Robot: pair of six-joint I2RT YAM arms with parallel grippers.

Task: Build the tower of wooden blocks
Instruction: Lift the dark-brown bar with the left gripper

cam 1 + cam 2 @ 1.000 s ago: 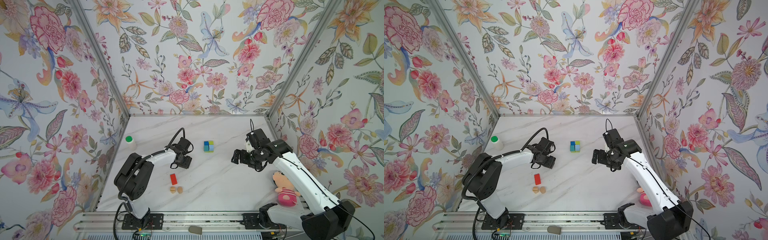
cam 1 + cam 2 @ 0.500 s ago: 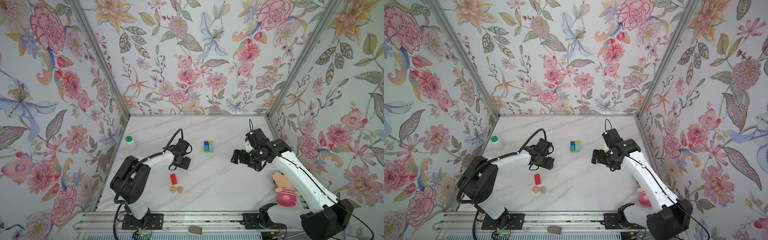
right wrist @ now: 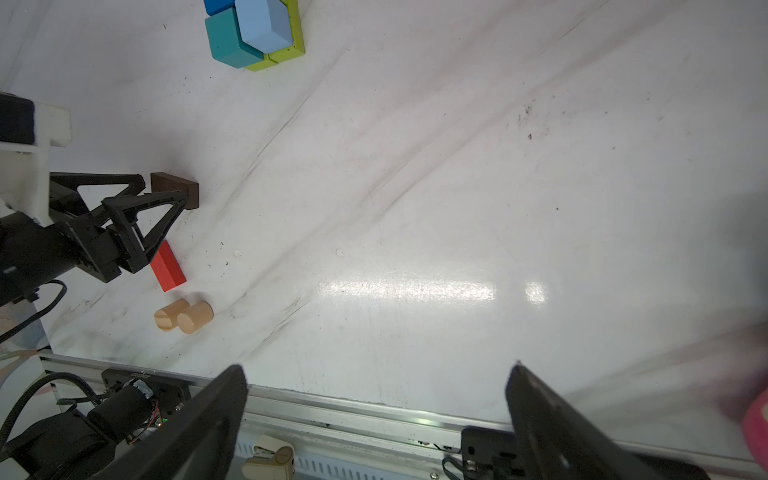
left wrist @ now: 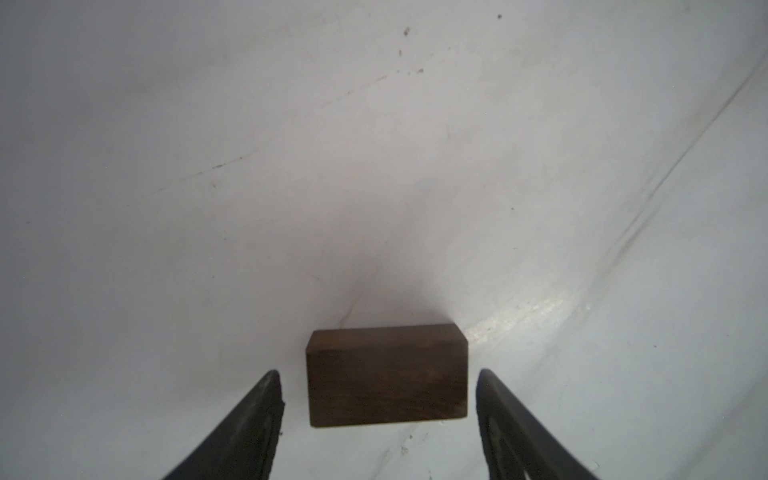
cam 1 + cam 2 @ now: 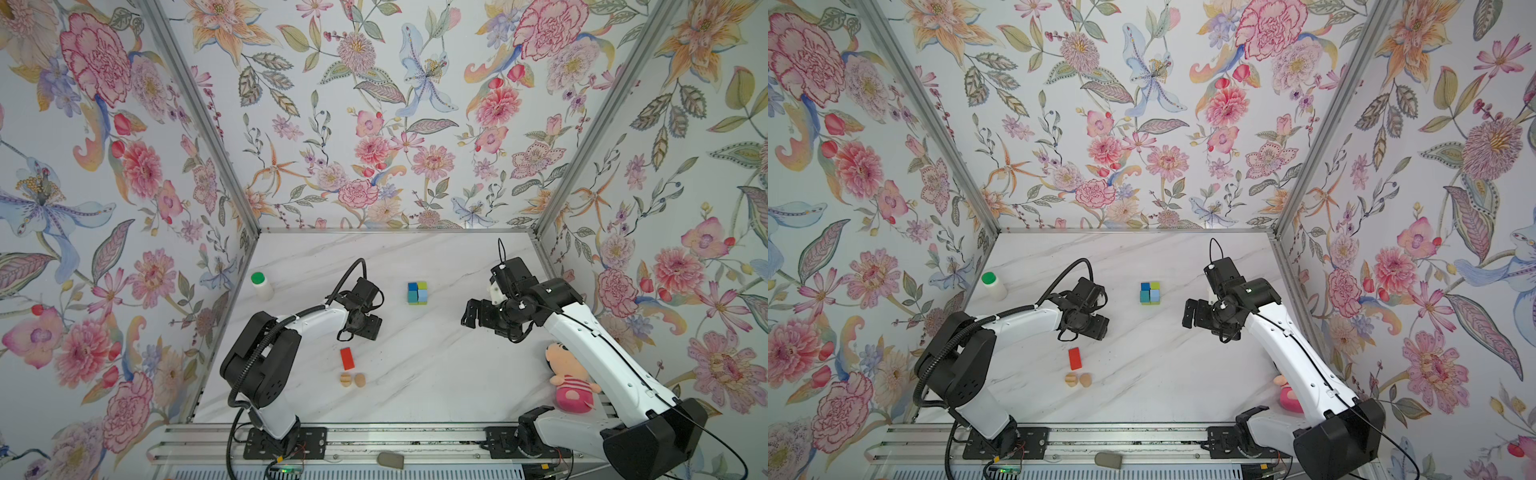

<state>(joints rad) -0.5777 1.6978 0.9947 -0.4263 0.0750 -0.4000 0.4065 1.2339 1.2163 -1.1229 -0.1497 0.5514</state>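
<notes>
- Toward the middle of the desk [image 5: 436,365], four cubes [image 5: 417,293] sit touching, two by two, on top of green ones. They look like the tower's base, so the build seems early.
- Loose and unstacked are the red oblong [image 5: 347,358], its long axis running roughly near-to-far, and two tan rounded pieces [image 5: 353,379] just beside it.
- Left of the cubes, the dark-brown oblong [image 4: 387,378] rests on the desk.
- Around it the left claw [image 4: 377,372] stands apart, with a gap on each side and nothing gripped.
- Its long axis appears to run jaw to jaw.
- Right of the cubes, the right claw [image 3: 377,368] hangs wide and empty.
</notes>
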